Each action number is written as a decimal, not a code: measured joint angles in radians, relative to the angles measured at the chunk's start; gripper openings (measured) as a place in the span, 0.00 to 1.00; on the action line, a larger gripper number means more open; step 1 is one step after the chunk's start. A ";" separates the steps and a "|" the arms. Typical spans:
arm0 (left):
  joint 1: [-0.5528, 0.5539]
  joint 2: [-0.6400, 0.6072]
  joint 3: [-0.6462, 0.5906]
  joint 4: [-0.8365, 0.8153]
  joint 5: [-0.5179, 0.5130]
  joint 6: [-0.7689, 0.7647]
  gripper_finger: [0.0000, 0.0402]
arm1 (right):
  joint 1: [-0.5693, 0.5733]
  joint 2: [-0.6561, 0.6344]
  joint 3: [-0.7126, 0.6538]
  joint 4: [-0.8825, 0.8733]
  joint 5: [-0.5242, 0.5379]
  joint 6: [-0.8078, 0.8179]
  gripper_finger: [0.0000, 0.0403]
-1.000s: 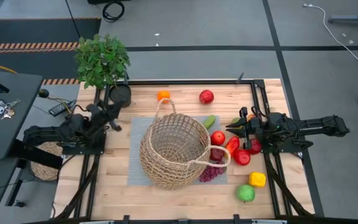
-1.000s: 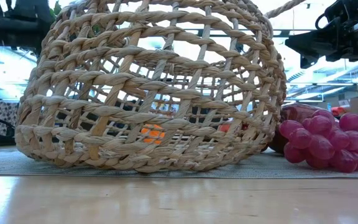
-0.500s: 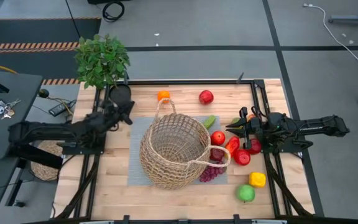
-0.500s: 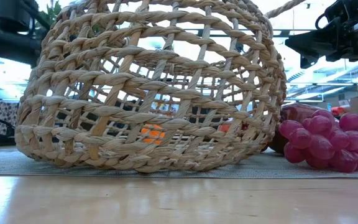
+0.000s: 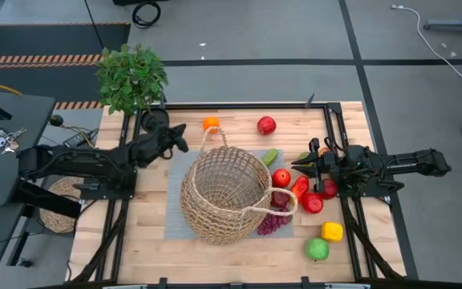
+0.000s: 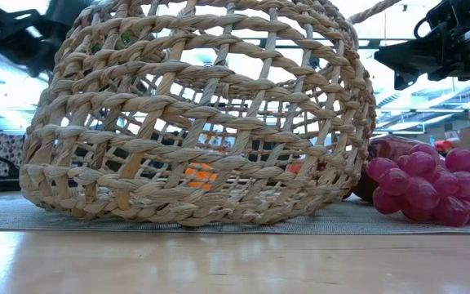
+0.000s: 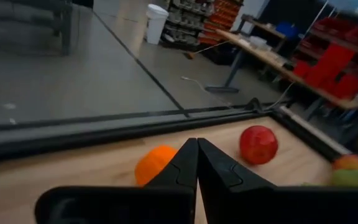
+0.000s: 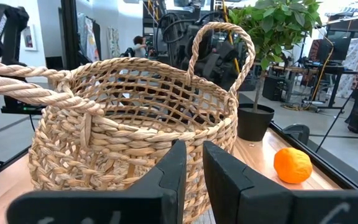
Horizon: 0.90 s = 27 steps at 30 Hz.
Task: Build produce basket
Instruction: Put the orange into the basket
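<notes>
Filling the middle and lower part of the high view, the wooden desk (image 5: 135, 241) carries a grey mat (image 5: 175, 217) at its centre, and on that mat stands the basket (image 5: 219, 193), open-weave wicker with one loop handle at its 12 o'clock rim and another at about 4 o'clock; it holds no fruit that I can see from above. A potted plant (image 5: 132, 76) sits at the desk's 10 o'clock corner. From 9 o'clock the left arm reaches in, its left claw (image 5: 179, 136) clenched, fingers pressed together in its wrist view, just off the basket's 10 o'clock side and aimed toward an orange (image 5: 210, 123). At 3 o'clock the right claw (image 5: 298, 164) hovers over the fruit pile, fingers parted by a narrow slit, gripping nothing. The produce lies outside the basket: a purple grape bunch (image 5: 271, 222) against its 4 o'clock side, red apples (image 5: 281, 177) and what may be a red pepper (image 5: 300, 187) at 3 o'clock, another red apple (image 5: 266, 124) near 1 o'clock, and a yellow piece (image 5: 332, 231) and a green piece (image 5: 318, 250) toward 5 o'clock
</notes>
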State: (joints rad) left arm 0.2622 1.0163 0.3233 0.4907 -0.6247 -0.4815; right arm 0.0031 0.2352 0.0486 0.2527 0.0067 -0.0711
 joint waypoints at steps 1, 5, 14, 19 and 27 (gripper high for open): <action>0.004 0.029 0.024 0.001 0.000 0.024 0.03 | 0.000 0.000 0.000 0.000 0.000 0.000 0.15; 0.031 0.143 0.119 0.000 0.003 0.166 0.03 | 0.000 0.000 0.000 0.000 0.000 0.000 0.15; 0.149 0.401 0.328 -0.019 0.116 0.416 0.03 | 0.000 0.000 0.000 0.000 0.000 0.000 0.15; 0.223 0.512 0.425 -0.019 0.250 0.441 0.02 | 0.000 0.000 0.000 0.000 0.000 0.000 0.15; 0.283 0.623 0.586 -0.165 0.336 0.532 0.03 | 0.000 0.000 0.000 0.000 0.000 0.000 0.15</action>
State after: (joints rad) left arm 0.5456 1.6389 0.9091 0.3255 -0.2891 0.0503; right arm 0.0029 0.2352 0.0486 0.2527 0.0067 -0.0709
